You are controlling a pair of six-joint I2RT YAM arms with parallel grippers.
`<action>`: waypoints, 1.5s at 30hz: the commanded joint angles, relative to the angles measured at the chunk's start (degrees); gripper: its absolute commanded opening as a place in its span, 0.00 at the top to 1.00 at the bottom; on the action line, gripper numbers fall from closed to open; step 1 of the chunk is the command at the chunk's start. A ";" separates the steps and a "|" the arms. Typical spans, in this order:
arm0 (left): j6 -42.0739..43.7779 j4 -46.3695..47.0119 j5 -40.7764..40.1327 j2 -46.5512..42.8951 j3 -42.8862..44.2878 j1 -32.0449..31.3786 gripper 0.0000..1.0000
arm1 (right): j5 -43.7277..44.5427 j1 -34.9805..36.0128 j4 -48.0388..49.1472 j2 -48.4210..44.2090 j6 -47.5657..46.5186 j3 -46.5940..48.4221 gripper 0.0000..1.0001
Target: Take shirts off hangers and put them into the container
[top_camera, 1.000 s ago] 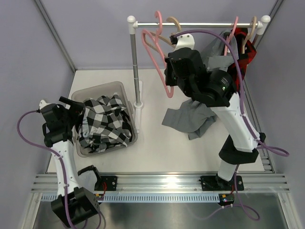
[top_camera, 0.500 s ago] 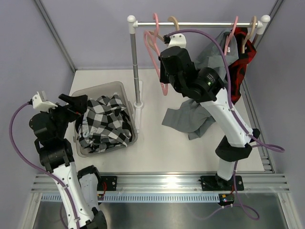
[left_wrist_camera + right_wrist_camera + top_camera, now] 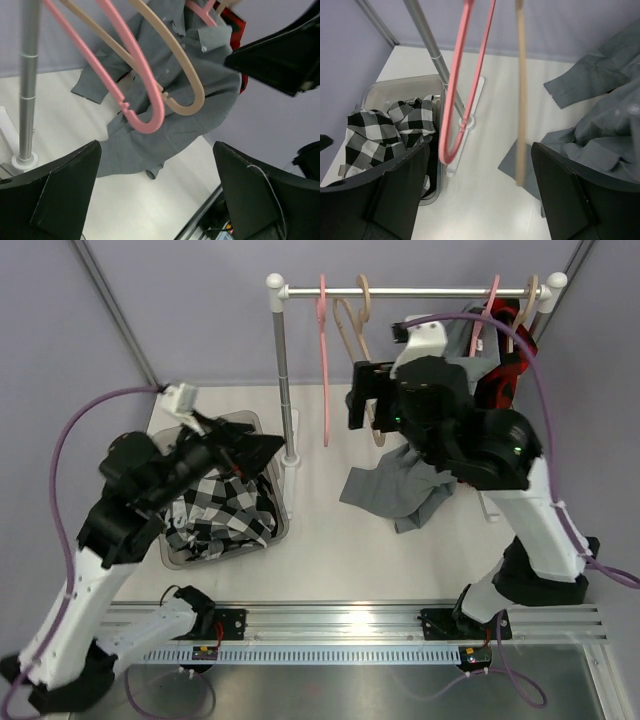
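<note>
Grey cloth shirt (image 3: 392, 490) is best seized near its collar, at two o'clock; right gripper (image 3: 480, 170) and left gripper (image 3: 157, 175) are spread.

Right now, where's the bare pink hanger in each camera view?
Top external: bare pink hanger hangs upper centre, at the rail's left part.
Left wrist: hanger at centre, looping across the grey shirt.
Right wrist: hanger centre-left.
Shared landmark: metal post.
</note>
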 commanded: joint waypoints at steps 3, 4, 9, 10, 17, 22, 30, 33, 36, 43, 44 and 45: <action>10.07 -2.84 -27.22 15.04 15.49 -24.32 0.02 | 12.21 0.31 -4.00 -8.89 -2.10 -0.43 0.22; 10.68 -3.28 -29.16 20.20 18.13 -28.17 0.02 | 13.18 -0.12 -4.09 -11.26 -2.28 -1.76 0.28; 12.53 -4.95 -32.25 30.79 30.45 -34.01 0.01 | 13.28 -6.18 -3.74 -17.07 -1.49 -14.30 0.43; 12.62 -4.87 -32.08 31.93 31.07 -34.45 0.01 | 13.02 -8.19 -2.43 -19.43 -1.93 -17.04 0.42; 13.24 -5.83 -32.96 36.95 33.27 -34.98 0.01 | 6.08 -15.59 5.66 -21.83 -4.04 -27.79 0.40; 14.81 -6.01 -34.10 36.95 33.27 -36.29 0.01 | 6.17 -18.14 8.30 -19.90 -4.04 -31.03 0.39; 17.11 -4.96 -34.62 33.53 31.69 -39.19 0.01 | 8.09 -23.32 11.02 -19.02 -5.18 -34.64 0.58; 17.46 -3.03 -34.80 31.25 29.32 -39.81 0.01 | 9.50 -23.42 12.60 -19.63 -7.72 -33.94 1.00; 19.30 0.84 -34.01 29.75 26.17 -39.90 0.01 | 9.42 -23.33 15.42 -20.94 -12.03 -32.63 1.00; 22.21 2.52 -31.81 32.82 26.59 -39.90 0.01 | 3.36 -23.33 16.74 -24.11 -16.34 -28.76 1.00; 22.12 2.78 -31.81 32.91 26.50 -39.99 0.01 | 3.44 -23.33 16.57 -25.07 -16.35 -28.06 1.00; 22.03 2.95 -31.73 32.82 26.33 -39.99 0.01 | 3.53 -23.24 16.39 -25.43 -16.61 -27.70 1.00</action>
